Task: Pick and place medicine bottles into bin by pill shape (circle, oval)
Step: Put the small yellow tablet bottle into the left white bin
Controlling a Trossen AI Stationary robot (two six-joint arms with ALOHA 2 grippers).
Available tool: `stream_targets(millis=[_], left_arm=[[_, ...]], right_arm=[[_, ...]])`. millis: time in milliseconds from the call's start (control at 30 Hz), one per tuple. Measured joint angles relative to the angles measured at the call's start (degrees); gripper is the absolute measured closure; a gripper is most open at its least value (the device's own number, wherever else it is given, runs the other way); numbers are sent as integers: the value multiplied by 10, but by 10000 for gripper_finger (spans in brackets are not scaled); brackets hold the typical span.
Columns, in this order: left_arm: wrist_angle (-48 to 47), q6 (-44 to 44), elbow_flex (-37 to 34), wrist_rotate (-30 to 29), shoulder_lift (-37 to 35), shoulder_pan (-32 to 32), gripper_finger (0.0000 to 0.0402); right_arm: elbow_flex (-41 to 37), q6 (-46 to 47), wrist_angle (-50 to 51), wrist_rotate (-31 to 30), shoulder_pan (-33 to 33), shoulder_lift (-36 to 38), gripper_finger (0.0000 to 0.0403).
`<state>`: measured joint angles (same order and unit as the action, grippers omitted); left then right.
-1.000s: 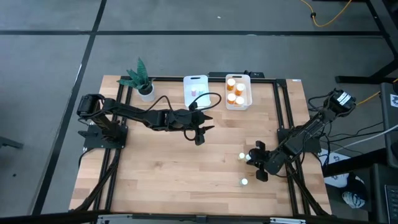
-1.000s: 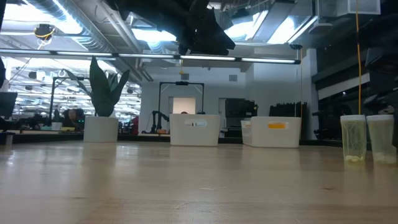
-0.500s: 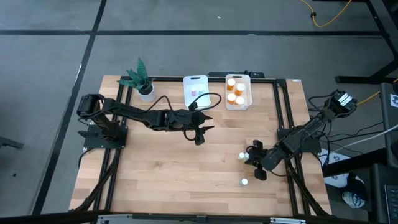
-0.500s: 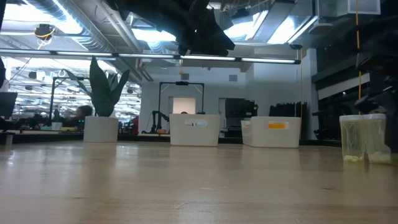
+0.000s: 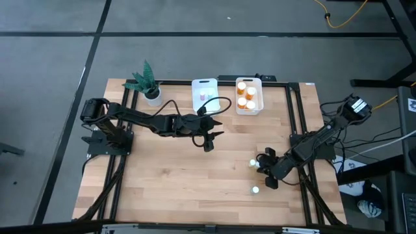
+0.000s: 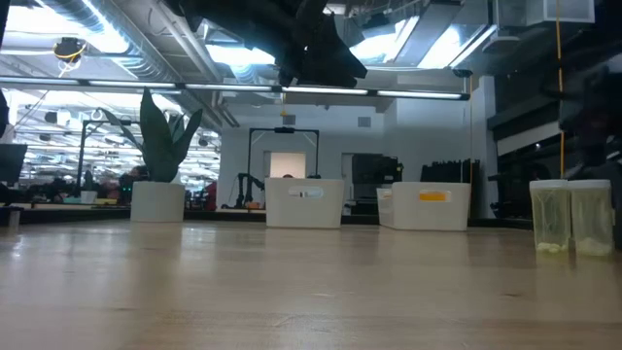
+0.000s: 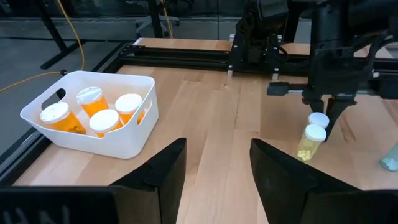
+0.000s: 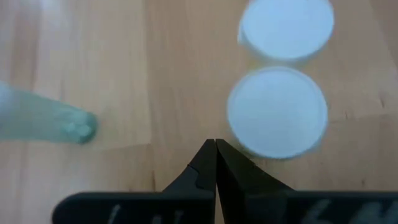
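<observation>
Two small pale bottles with white caps [image 8: 277,112] [image 8: 286,28] stand upright on their bases, close together, at the table's right middle [image 5: 253,163]. They also show in the low view [image 6: 551,216] [image 6: 591,216]. A third pale greenish bottle [image 5: 255,190] is nearer the front edge. My right gripper [image 8: 216,146] is shut, points down and is beside the nearer cap. My left gripper [image 7: 214,180] is open and empty above the table's middle [image 5: 208,140]. Several orange bottles with white caps sit in a white bin [image 7: 134,134]. My right gripper has its shut fingertips [image 8: 208,158] right beside the rim of the nearer bottle's white cap [image 8: 249,140], coming from above and pointing down. I cannot tell whether they touch it. The bottle stands upright on the table.
Two white bins [image 5: 205,93] [image 5: 259,97] stand side by side at the far edge. A potted green plant [image 5: 146,81] stands at the far left. Black frame rails run along the table's sides [image 5: 296,110]. Bare wood lies between the arms and the near edge.
My right gripper has hardly moved and is still close to the two standing bottles. In the low view the right-hand bottle now stands slightly nearer the other one than a second ago.
</observation>
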<state>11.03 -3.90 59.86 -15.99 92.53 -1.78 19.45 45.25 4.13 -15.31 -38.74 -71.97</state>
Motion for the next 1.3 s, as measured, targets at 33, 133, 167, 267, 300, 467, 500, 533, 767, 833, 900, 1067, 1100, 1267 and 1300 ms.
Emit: stream_targets(millis=[33, 133, 167, 267, 300, 467, 500, 533, 767, 833, 900, 1067, 1100, 1267, 1300], left_arm=[[0, 0, 0, 0, 0, 0, 233], [0, 0, 0, 0, 0, 0, 233], [0, 0, 0, 0, 0, 0, 233], [0, 0, 0, 0, 0, 0, 233], [0, 0, 0, 0, 0, 0, 233], [0, 0, 0, 0, 0, 0, 233], [0, 0, 0, 0, 0, 0, 233], [0, 0, 0, 0, 0, 0, 233], [0, 0, 0, 0, 0, 0, 233], [0, 0, 0, 0, 0, 0, 233], [0, 0, 0, 0, 0, 0, 233], [-1, 0, 0, 0, 0, 0, 233], [-1, 0, 0, 0, 0, 0, 233], [-1, 0, 0, 0, 0, 0, 233], [-1, 0, 0, 0, 0, 0, 233]], right_arm=[[0, 4, 0, 0, 0, -7, 399], [1, 10, -5, -12, -1, -22, 399], [1, 9, -7, -13, -1, -24, 399], [1, 7, -11, -20, -1, -25, 399], [1, 6, -12, -25, -1, -25, 399], [0, -6, -13, -35, 0, -26, 399], [0, -7, -13, -41, 0, -26, 399], [0, -7, -13, -42, 0, -26, 399], [0, -18, -12, -57, 5, -26, 399], [0, -24, -12, -57, 13, -26, 399], [0, -37, -12, -56, 24, -26, 399], [0, -72, -13, -51, 52, -26, 399], [0, -80, -13, -48, 59, -26, 399], [0, -111, -13, -39, 87, -26, 399], [0, -116, -14, -38, 92, -26, 399]])
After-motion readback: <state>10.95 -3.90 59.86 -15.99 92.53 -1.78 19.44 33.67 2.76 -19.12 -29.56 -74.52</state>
